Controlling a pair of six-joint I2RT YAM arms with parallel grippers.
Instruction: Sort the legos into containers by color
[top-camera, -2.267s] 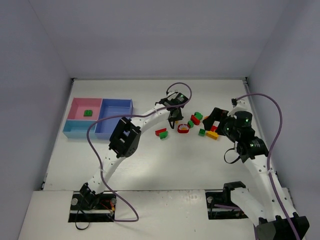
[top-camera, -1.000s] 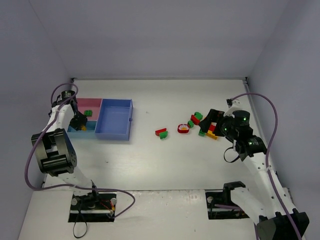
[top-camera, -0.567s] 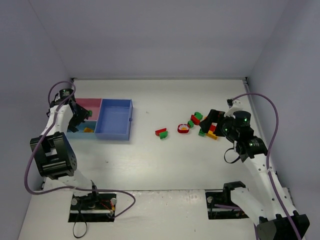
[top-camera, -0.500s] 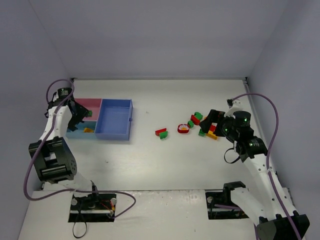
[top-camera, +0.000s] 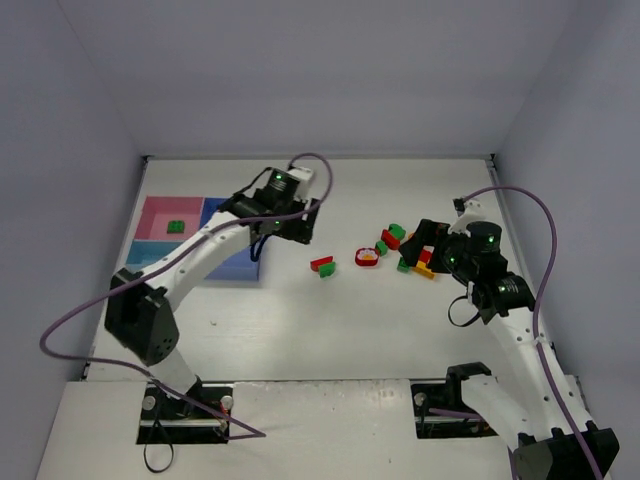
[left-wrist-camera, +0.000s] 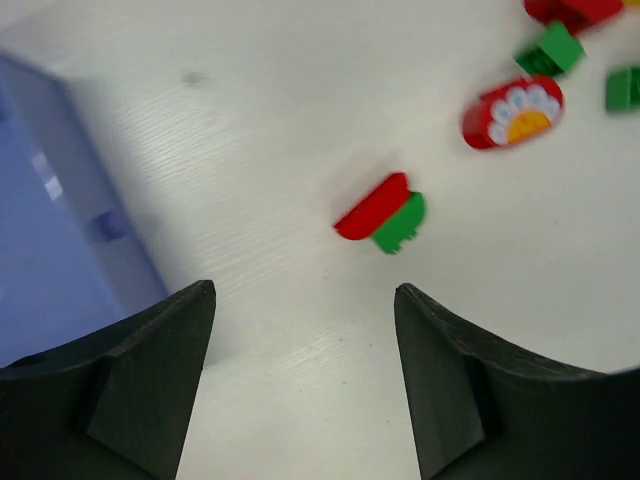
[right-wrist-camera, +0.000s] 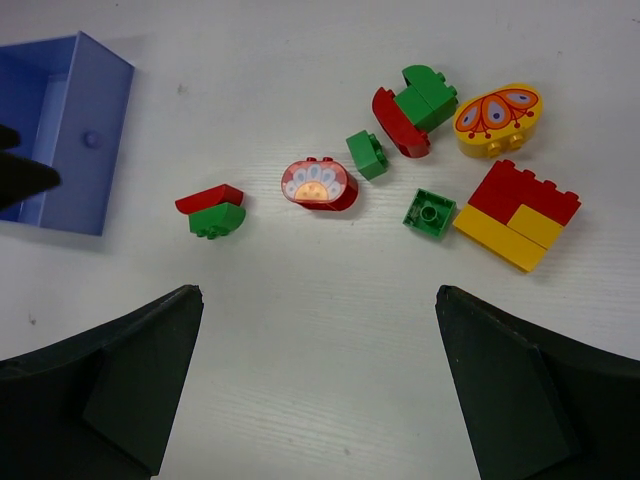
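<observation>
The left gripper (left-wrist-camera: 300, 292) and right gripper (right-wrist-camera: 318, 292) are spread, empty. The touching red brick (left-wrist-camera: 368, 207) and green brick (left-wrist-camera: 402, 220) may be seized together.

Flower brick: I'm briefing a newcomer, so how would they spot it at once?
From the blue tray, look right to the loose bricks. Just past the red-green pair lies the flower brick. It alone is a red oval with a white petal print.
</observation>
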